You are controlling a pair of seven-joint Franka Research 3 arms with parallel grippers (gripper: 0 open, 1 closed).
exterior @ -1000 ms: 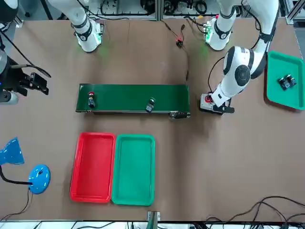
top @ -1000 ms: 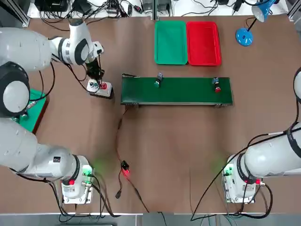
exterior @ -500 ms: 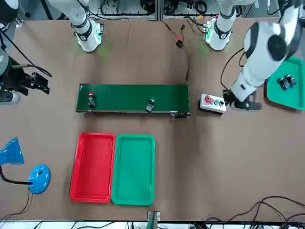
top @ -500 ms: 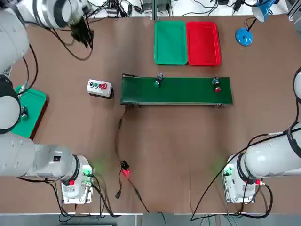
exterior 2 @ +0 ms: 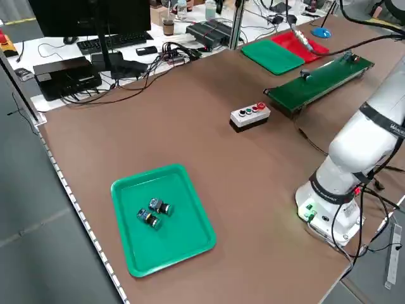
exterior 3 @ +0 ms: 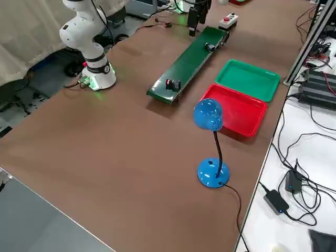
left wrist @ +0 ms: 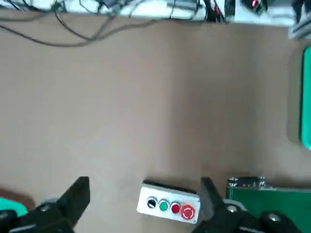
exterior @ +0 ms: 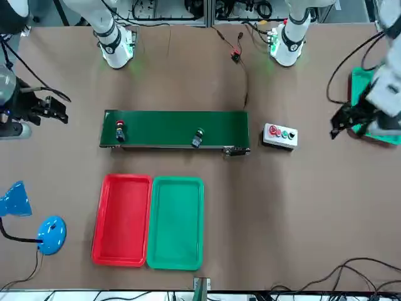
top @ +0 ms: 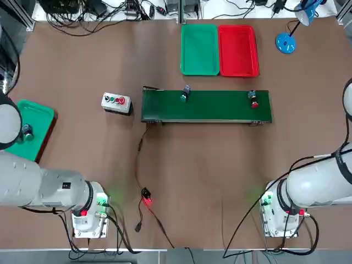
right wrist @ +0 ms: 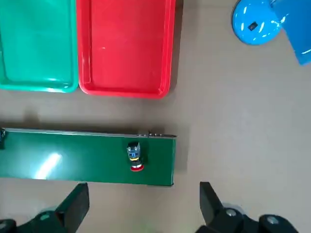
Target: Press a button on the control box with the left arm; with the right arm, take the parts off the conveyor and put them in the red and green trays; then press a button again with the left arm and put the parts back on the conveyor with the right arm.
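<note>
Both jaws, left (left wrist: pixel 141 206) and right (right wrist: pixel 141 206), gape wide, holding nothing.

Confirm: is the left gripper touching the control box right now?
Apart. The front view shows the left gripper well off the control box, bare table between them.

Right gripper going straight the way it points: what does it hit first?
Likely the long green conveyor belt, near the small red-capped part. The open right gripper seems above the belt; depth unclear.
</note>
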